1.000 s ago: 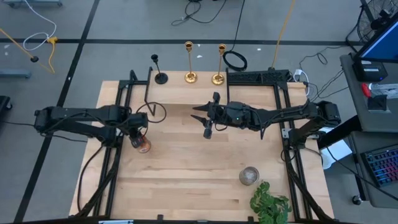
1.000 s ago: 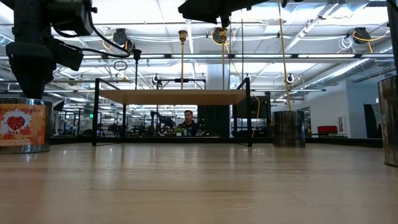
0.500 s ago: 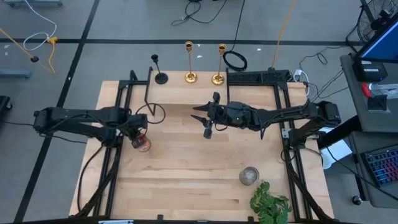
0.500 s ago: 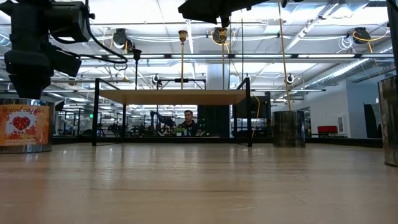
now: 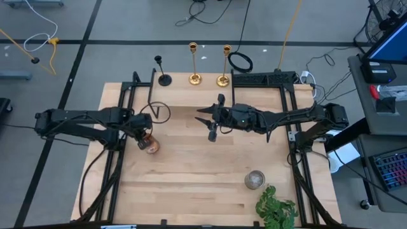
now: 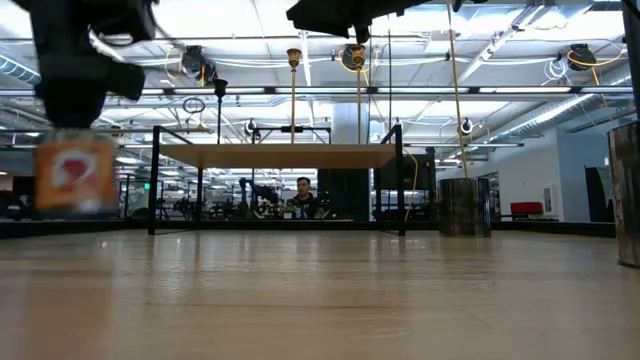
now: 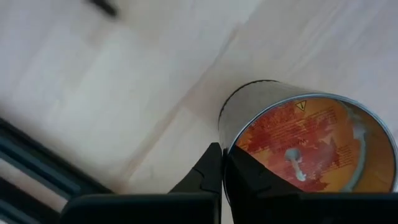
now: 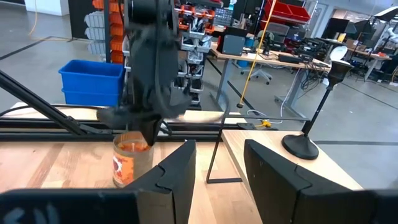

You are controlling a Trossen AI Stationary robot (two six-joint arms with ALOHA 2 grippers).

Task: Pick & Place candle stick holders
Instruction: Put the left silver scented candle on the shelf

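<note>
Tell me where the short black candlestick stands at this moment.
In the high view, the short black candlestick stands at the table's far edge, left of the two gold candlesticks.

A metal tin with red-orange print is held in the left gripper toward the left edge of the wooden surface (image 5: 203, 172). A grey-filled jar (image 5: 255, 179) stands near the front right corner, just beside a green plant (image 5: 276, 208) at the front edge.

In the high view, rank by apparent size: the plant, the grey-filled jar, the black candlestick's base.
1. The plant, at the table's near right corner, clearly largest.
2. The grey-filled jar, just above it.
3. The black candlestick's base, at the far edge, smallest, though not by much.
</note>
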